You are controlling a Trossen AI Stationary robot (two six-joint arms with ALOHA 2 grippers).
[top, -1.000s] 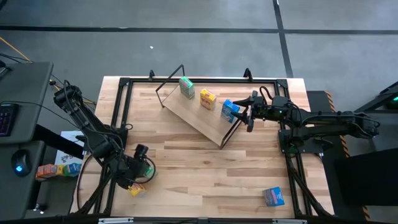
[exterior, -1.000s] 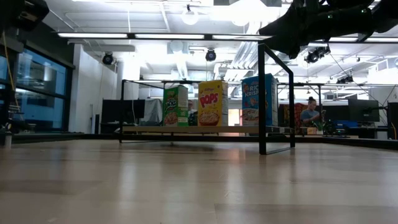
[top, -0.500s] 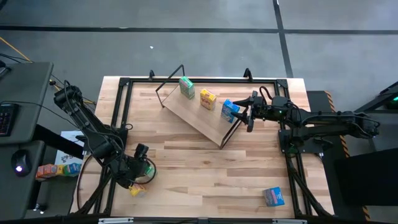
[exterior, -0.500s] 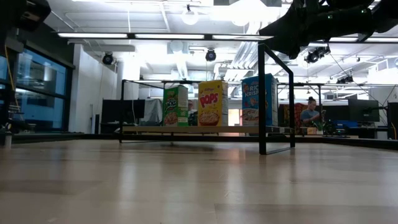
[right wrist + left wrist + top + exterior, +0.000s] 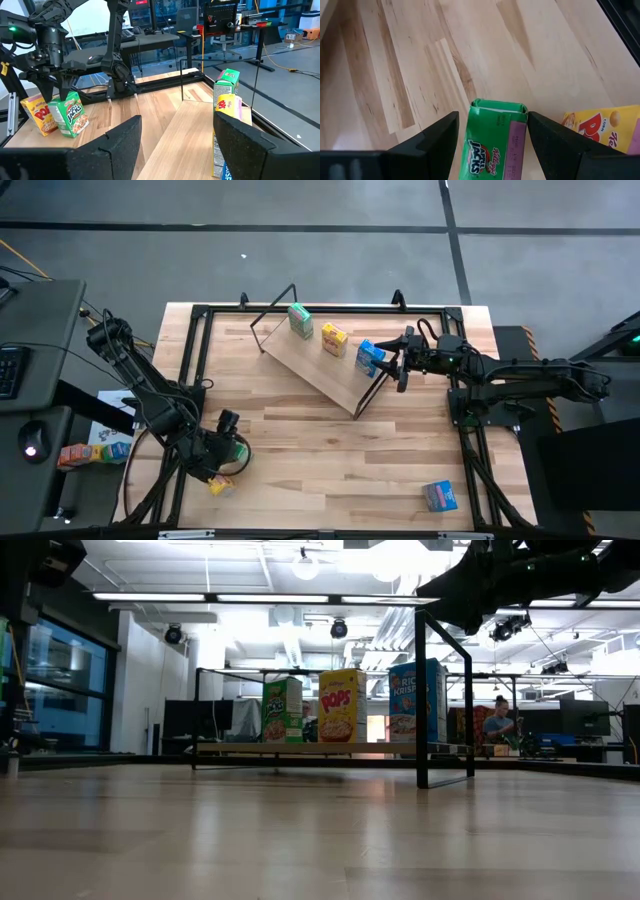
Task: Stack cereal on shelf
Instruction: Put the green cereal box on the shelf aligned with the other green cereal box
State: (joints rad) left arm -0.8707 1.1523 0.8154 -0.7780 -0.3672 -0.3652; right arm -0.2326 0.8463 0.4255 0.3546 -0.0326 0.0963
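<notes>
- At the table's 7 o'clock corner, the left gripper [image 5: 222,463] points down over a green cereal box [image 5: 495,137], its fingers spread to either side of the box's top; the left wrist view shows a gap between each finger and the cardboard, so the box is straddled, not pinched.
- The left arm reaches in from the 9 o'clock edge, elbow folded, wrist bent toward the table's front edge.
- Just beside the green box, on its side away from the shelf, stands a yellow cereal box [image 5: 607,127]; the right wrist view shows the pair upright, side by side.
- On the shelf [image 5: 320,368], which runs slanted from 12 o'clock toward the table's centre, three boxes stand in a row: a green one [image 5: 299,320] at the far end, a yellow one [image 5: 334,339] in the middle, a blue one [image 5: 369,357] nearest the right arm.
- At about 2 o'clock, the right gripper [image 5: 392,362] lies stretched out level from the right edge, its fingers parted, just beside the blue box on the shelf without gripping it.
- A second blue cereal box [image 5: 439,496] lies alone near the 5 o'clock corner, well apart from both arms.
</notes>
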